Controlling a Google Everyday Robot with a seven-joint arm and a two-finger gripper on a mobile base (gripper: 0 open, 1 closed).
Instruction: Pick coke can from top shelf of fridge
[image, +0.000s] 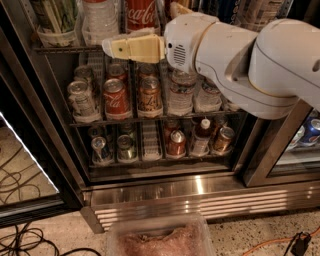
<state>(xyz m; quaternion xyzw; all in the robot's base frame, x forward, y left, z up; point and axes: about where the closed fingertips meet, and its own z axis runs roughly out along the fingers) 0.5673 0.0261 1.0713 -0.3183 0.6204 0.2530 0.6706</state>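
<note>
One coke can (141, 14) stands upright at top centre of the frame, on the top shelf (65, 48) of the fridge (200, 192), label forward, its top cropped off.

Gripper (142, 29) is right at it. One tan finger (132, 48) lies across the shelf rail just below the can; the other finger (176, 7) pokes up just right of it. Jaws spread, pinching nothing.

Step in hand, as I read it: lining up the grasp. Next move calls for getting the can squarely between the fingers and then closing, without knocking the clear bottle (102, 20) at its left.

Containers:
- Lane trays on the middle rack (150, 119) hold a silver can (80, 97), a second red can (116, 96), a brown-gold can (150, 94) and water bottles (181, 95).
- Lower rack (150, 159) holds more cans and small bottles.
- Bottom centre, a clear tub (115, 235) on the floor, pinkish-brown contents, unidentifiable.
</note>
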